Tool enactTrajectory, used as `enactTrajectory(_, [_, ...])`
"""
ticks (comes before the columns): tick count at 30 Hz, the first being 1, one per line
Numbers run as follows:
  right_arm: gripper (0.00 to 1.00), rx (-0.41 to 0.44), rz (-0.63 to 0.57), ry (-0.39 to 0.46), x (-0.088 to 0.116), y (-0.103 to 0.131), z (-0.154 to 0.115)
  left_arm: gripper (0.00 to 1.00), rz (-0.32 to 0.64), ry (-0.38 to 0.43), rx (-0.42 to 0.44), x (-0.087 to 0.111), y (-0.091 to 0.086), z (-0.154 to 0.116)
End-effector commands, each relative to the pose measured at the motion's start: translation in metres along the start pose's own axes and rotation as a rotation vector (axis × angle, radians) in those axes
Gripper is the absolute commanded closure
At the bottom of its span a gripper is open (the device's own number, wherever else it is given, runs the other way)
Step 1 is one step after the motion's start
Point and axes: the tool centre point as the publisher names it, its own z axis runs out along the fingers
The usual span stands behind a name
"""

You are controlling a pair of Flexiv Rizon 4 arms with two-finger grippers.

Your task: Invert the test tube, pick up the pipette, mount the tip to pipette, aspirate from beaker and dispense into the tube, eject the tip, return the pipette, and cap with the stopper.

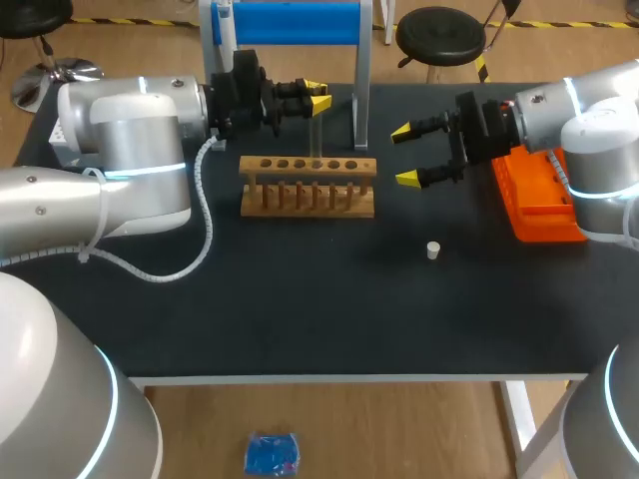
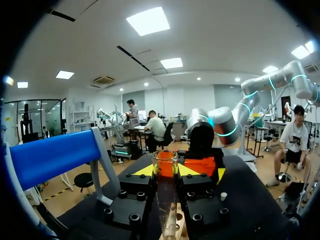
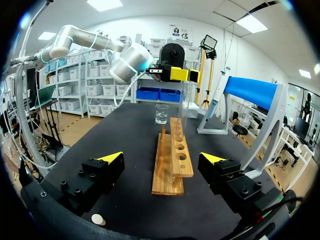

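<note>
The left fingers (image 1: 319,102) are clamped on the tube (image 1: 316,135) near its mouth. They hold it upright just over the rack (image 1: 308,188), probably so it can drop into a hole mouth-up, ready for filling. The right fingers (image 1: 407,179) hang spread wide and empty off the rack's end, near the tip box (image 1: 539,200), well placed for the pipette work. The stopper (image 1: 433,249) lies loose on the surface, apart from the rack, for capping last.

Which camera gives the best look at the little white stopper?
Head view: the stopper lies in the open on the table. The left wrist view shows it small, far ahead; the right wrist view, close beside the right gripper.
</note>
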Motion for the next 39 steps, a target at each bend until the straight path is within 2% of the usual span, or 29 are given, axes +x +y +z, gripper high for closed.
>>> enactTrajectory(1, [0.0, 0.0, -0.001, 0.002, 0.0, -0.001, 0.0, 1.0, -0.004, 0.002, -0.006, 0.001, 0.003, 0.0])
enactTrajectory(39, [0.0, 0.0, -0.001, 0.002, 0.0, -0.001, 0.0, 1.0, -0.078, -0.002, -0.006, 0.001, 0.036, 0.003])
